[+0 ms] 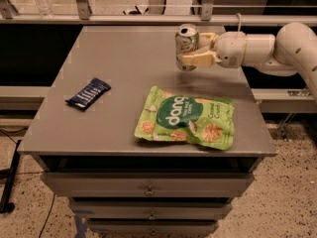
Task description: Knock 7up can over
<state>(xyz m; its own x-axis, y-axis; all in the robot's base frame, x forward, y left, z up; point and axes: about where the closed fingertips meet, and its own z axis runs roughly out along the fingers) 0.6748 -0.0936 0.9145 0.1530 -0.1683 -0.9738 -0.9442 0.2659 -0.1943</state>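
While the 7up can point(185, 43) is held upright above the worktop's point(124, 58) far right, beyond the Dang snack bag point(185, 118), the gripper point(194, 49), reaching from the right, has its jaws clasped on it.
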